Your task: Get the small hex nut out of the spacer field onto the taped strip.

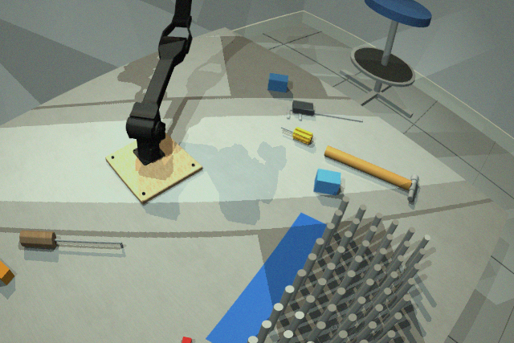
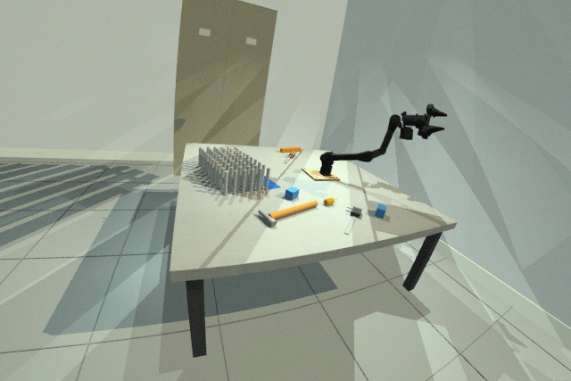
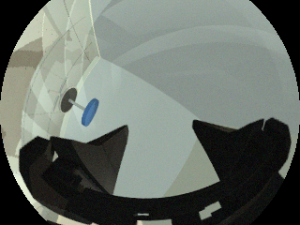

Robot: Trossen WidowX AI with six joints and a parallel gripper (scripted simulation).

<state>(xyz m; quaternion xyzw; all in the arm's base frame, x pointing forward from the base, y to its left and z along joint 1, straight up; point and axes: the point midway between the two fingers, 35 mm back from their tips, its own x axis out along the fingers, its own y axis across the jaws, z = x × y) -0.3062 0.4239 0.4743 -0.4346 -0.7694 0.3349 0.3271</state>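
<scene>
"Black fingers fill the bottom of the wrist view. How does the claw (image 2: pixel 445 121) (image 3: pixel 161 127) stand?"

"Released: its tips are wide apart, with nothing between them. The arm (image 1: pixel 182 2) (image 2: pixel 355 155) reaches up and out from its wooden plate (image 1: pixel 124 169) (image 2: pixel 310 172), well above the table (image 1: pixel 165 281) (image 2: pixel 249 266)."

"And the nut?"

"I can't pick it out for certain. The metal posts (image 1: pixel 343 206) (image 2: pixel 226 183) crowd together and hide much of the ground between them. They're upright, with the blue strip (image 1: pixel 286 256) (image 2: pixel 272 184) alongside."

"Which tools are lying out?"

"A hammer (image 1: pixel 367 166) (image 2: pixel 293 210), on its side near the light blue block (image 1: pixel 327 181) (image 2: pixel 292 193). Then a yellow-handled tool (image 1: pixel 302 136) (image 2: pixel 328 202) with thin prongs, and a dark-handled one (image 1: pixel 303 108) (image 2: pixel 356 211) near the darker blue block (image 1: pixel 277 83) (image 2: pixel 381 211)."

"Anything across the table?"

"Yes, a brown-handled tool (image 1: pixel 38 239) (image 2: pixel 292 154) with a long thin shaft, near an orange block (image 1: pixel 5 272) (image 2: pixel 290 150). All those tools are outside the posts."
</scene>
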